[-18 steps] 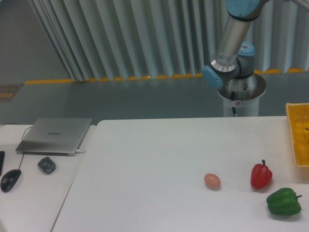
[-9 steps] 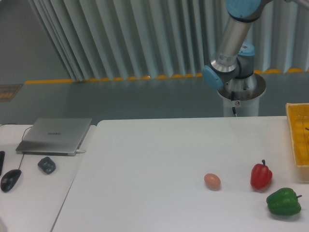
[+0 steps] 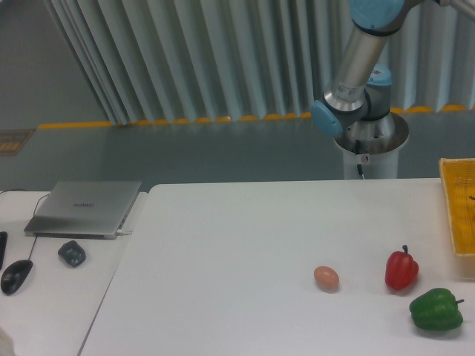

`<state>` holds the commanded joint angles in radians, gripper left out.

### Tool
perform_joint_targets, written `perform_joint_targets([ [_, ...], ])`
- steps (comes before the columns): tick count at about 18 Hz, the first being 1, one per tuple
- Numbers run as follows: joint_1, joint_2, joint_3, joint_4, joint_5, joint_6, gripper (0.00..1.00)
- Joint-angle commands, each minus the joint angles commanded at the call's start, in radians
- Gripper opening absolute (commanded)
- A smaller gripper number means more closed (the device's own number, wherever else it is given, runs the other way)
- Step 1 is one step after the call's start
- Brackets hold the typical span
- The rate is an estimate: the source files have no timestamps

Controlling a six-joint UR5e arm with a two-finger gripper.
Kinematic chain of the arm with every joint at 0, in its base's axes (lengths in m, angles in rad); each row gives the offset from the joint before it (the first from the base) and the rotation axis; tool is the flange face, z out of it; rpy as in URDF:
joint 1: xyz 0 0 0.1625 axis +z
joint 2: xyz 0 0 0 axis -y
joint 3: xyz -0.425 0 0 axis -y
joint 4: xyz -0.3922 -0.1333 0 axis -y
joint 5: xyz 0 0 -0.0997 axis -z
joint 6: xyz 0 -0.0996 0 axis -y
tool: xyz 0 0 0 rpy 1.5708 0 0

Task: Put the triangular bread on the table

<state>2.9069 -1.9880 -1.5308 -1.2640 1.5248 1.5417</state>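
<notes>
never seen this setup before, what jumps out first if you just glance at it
The red pepper and green pepper stand out on the white table at the right front, with a small brown egg to their left. Behind, the robot arm rises out of frame; a yellow basket shows at the right edge.

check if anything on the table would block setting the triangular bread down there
Neither the bread nor the gripper is in view. The table has a broad bare stretch; only the egg, red pepper, green pepper and yellow basket sit at right.
</notes>
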Motion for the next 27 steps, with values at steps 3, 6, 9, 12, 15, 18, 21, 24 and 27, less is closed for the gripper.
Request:
perform_joint_targets([
  [3,0.003,-0.008,0.000,0.002,-0.005,-0.018,1.00],
  [6,-0.002,-0.012,0.000,0.003,-0.003,-0.052,1.00],
  [9,-0.002,-0.015,-0.002,0.003,-0.002,-0.046,1.00],
  [12,0.000,-0.017,-0.002,0.003,0.000,-0.046,0.77],
  [15,0.002,-0.012,0.004,-0.001,0.006,-0.044,0.37],
  [18,0.002,-0.011,0.008,-0.005,0.006,-0.045,0.26],
  [21,0.002,-0.008,0.011,-0.008,0.006,-0.048,0.24],
  [24,0.003,0.000,0.014,-0.023,0.006,-0.041,0.17],
  [27,0.006,0.002,0.043,-0.069,0.005,-0.040,0.17],
])
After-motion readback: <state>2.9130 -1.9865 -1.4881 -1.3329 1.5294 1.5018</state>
